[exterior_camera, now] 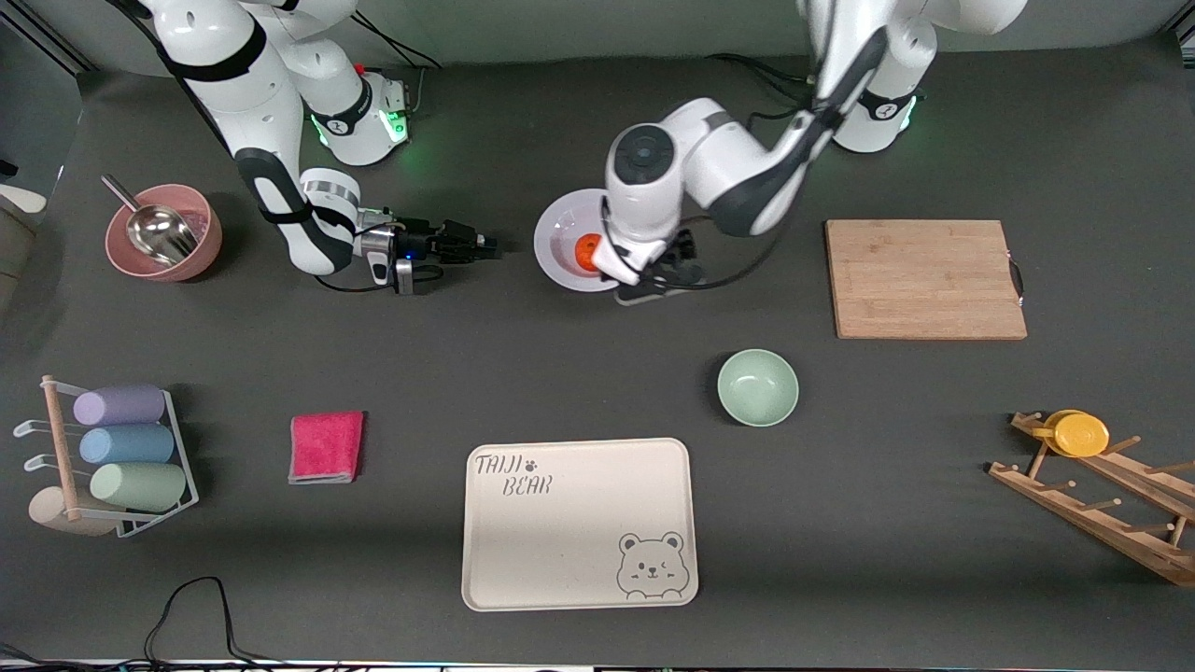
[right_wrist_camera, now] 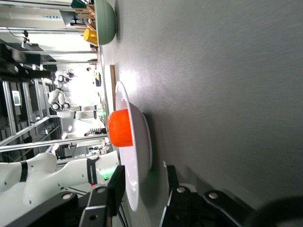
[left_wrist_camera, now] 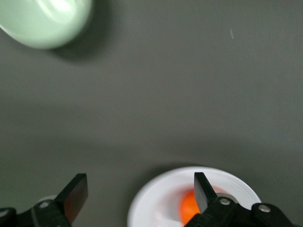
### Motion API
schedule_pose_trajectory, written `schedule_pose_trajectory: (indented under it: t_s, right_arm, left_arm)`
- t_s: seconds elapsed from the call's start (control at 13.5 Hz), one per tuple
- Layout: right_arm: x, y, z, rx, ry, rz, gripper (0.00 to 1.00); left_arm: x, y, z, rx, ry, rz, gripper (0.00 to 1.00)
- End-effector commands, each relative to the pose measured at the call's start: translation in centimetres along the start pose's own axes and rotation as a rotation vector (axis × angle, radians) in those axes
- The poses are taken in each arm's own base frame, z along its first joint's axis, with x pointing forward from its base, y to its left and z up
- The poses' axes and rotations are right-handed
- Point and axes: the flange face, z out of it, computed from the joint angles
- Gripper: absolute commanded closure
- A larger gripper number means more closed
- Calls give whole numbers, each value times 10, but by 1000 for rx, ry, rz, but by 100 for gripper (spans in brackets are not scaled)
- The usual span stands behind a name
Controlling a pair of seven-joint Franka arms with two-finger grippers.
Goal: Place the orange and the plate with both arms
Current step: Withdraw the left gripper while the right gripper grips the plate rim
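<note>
The white plate (exterior_camera: 560,245) lies in the middle of the table, nearer the robots, with the orange (exterior_camera: 587,250) resting in it. My left gripper (exterior_camera: 642,277) hangs open high above the plate's edge toward the left arm's end. In the left wrist view its gripper (left_wrist_camera: 139,195) is wide open, one finger (left_wrist_camera: 202,191) in front of the orange (left_wrist_camera: 187,208), the plate (left_wrist_camera: 156,201) below. My right gripper (exterior_camera: 487,246) lies low and level beside the plate, toward the right arm's end. In the right wrist view the gripper (right_wrist_camera: 143,187) is open, and the plate's rim (right_wrist_camera: 135,187) shows between its fingers, the orange (right_wrist_camera: 120,127) above.
A pale green bowl (exterior_camera: 757,387) and a cream bear tray (exterior_camera: 579,523) lie nearer the front camera. A wooden board (exterior_camera: 924,278) lies toward the left arm's end. A pink bowl with a scoop (exterior_camera: 163,233), a pink cloth (exterior_camera: 326,446) and cup racks (exterior_camera: 112,448) stand around.
</note>
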Motion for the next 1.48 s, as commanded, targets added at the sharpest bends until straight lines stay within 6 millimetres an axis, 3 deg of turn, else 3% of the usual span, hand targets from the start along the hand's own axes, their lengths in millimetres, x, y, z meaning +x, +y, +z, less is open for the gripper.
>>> schedule_pose_trajectory:
  t_s: [0.0,0.22,0.44,0.52,0.67,0.74,0.89,1.04,1.18,1.4]
  right_arm:
    - [-5,-2,36,-13,16,-10,58]
    - [-9,-13,64,-14,42,-2,58]
    - [-17,-23,88,-17,63,-5,58]
    - [-18,-26,95,-23,73,-7,58]
    - [-21,-28,99,-26,70,-6,58]
    - [-20,-27,99,-27,70,-8,58]
    - [-21,-26,98,-28,66,-7,70]
    - [-22,-26,98,-29,64,-6,97]
    - [-20,-25,96,-30,69,0,100]
    - [-16,-28,94,-19,81,-1,100]
  left_arm:
    - [54,-79,-55,8,0,75,0]
    - [123,-192,-97,-31,-37,130,0]
    - [167,-294,-109,-24,-46,188,0]
    - [174,-318,-109,-12,-53,209,0]
    - [177,-347,-116,54,-48,237,0]
    - [182,-374,-122,54,-48,201,0]
    - [178,-390,-146,46,-50,197,0]
    - [178,-395,-171,48,-69,184,0]
    - [176,-394,-186,45,-94,180,0]
    - [174,-388,-183,49,-106,194,0]
